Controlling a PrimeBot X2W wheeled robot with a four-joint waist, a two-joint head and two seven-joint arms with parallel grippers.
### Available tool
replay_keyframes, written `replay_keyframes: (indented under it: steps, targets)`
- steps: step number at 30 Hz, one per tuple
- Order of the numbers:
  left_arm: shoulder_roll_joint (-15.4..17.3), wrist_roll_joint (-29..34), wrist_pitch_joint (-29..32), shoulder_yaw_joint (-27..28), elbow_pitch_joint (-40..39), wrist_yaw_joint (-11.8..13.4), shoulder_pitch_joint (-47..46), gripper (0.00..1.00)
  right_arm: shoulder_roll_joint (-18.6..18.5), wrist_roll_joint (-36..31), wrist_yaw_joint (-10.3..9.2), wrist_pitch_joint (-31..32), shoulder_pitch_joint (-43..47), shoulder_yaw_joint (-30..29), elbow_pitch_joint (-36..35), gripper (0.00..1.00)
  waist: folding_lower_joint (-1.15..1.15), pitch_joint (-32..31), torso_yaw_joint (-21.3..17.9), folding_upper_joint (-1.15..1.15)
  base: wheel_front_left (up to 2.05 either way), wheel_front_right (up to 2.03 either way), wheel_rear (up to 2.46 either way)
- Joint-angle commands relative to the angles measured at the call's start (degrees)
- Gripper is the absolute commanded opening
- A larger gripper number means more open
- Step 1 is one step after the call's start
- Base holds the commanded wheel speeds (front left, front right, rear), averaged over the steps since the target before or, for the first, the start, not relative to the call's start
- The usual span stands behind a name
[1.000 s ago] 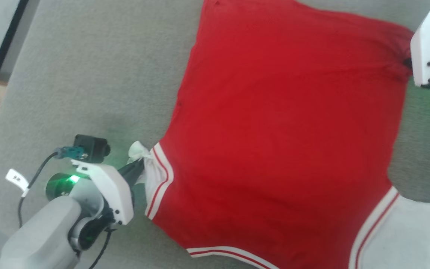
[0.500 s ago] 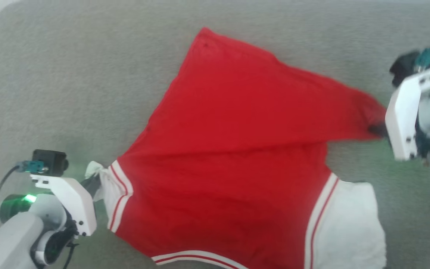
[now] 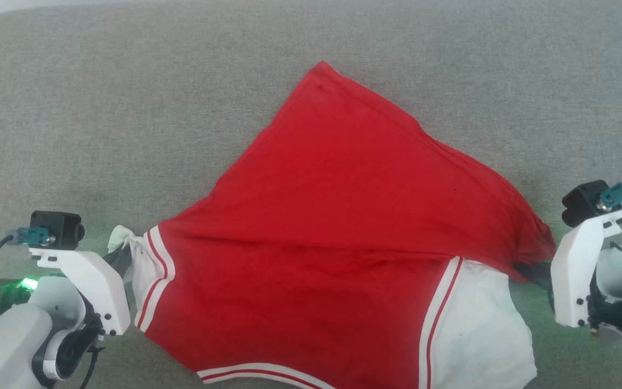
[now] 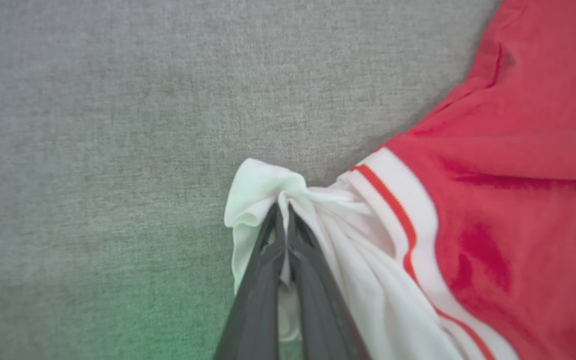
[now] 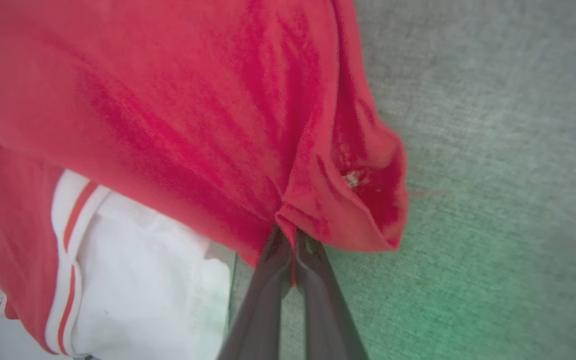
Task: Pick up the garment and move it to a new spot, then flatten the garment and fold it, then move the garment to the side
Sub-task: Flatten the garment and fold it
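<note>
The garment [image 3: 338, 232] is a red shirt with white sleeves and red-striped trim, lying plain side up on the grey fabric surface [image 3: 127, 108]. Its far right corner is drawn back over the body toward the near right. My left gripper [image 3: 122, 254] is shut on the bunched white left sleeve [image 4: 263, 195], at the lower left. My right gripper [image 3: 529, 270] is shut on the red hem corner [image 5: 338, 220], which lies over the white right sleeve [image 3: 478, 324]. The wrist views show each pair of dark fingers [image 4: 280, 260] [image 5: 288, 285] pinched together on cloth.
Grey fabric surface stretches wide around the garment, with open room above and on both sides. Green light from the wrists tints the surface near each gripper.
The head camera shifted. My right gripper has pulled the red hem corner down and toward me, folding it over the body. The left gripper keeps its hold on the sleeve.
</note>
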Motion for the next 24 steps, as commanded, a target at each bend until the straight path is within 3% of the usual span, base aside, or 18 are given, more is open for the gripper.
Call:
replay_keyframes:
  steps: [1, 3, 10, 18, 24]
  targets:
    - [-1.2, 0.0, 0.5, -0.8, 0.3, -0.3, 0.1, 0.00, 2.8, -1.3, -0.03, -0.4, 3.8, 0.4, 3.1, 0.00, 0.00, 0.3, 0.0, 0.00, 0.00, 0.00, 0.00]
    - [-1.5, 0.0, 0.4, -0.9, 0.7, -0.5, -0.2, 0.00, 5.9, -3.2, -0.07, -2.5, 4.3, -1.1, 5.7, 1.00, 0.00, 0.5, 0.0, 0.00, 0.00, 0.00, 0.00]
    - [-1.9, -0.2, 0.0, -1.1, 1.7, -1.1, -0.3, 0.00, 6.7, -5.3, -0.34, -3.3, 2.7, -2.2, 5.1, 1.00, 0.00, 0.5, 0.4, 0.00, 0.00, 0.00, 0.00]
    - [-2.3, -0.2, -0.5, -1.5, 2.6, -1.3, 0.3, 0.00, 5.4, -6.3, -0.04, -1.4, 1.6, -6.9, -7.8, 1.00, 0.00, -0.7, 1.8, 0.00, 0.00, 0.00, 0.00]
    - [-3.1, 0.2, -0.8, -1.9, 2.4, -1.5, 0.0, 0.00, 5.8, -7.5, -0.02, 0.5, -1.6, -7.3, -15.6, 1.00, 0.00, -0.9, 4.0, 0.00, 0.00, 0.00, 0.00]
